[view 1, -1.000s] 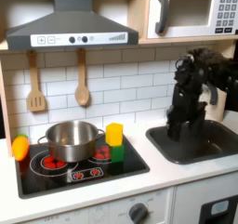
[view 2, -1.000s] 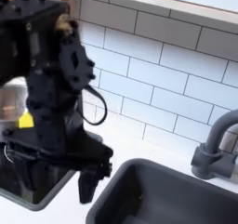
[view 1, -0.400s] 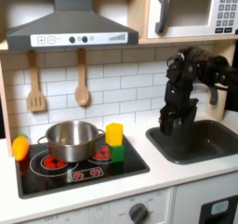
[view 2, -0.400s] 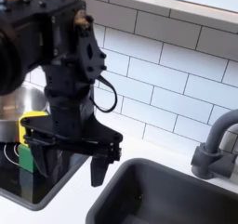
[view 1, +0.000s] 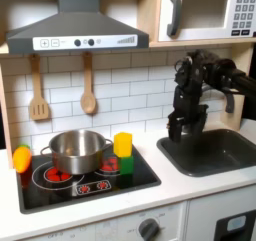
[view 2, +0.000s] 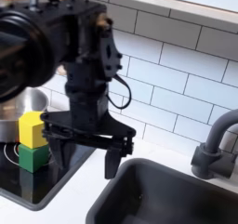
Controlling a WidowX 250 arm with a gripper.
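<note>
Claw point(view 1: 178, 134) open, empty; 1 yellow block point(view 2: 31, 131) atop 1 green block point(view 2: 34, 157).

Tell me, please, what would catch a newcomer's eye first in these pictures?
The black arm's pincer stands out first, fingers spread wide and holding nothing, hanging over the counter between the stove and the sink. Next comes the yellow block stacked on a green block at the stove's right edge in the first exterior view, beside the steel pot.
</note>
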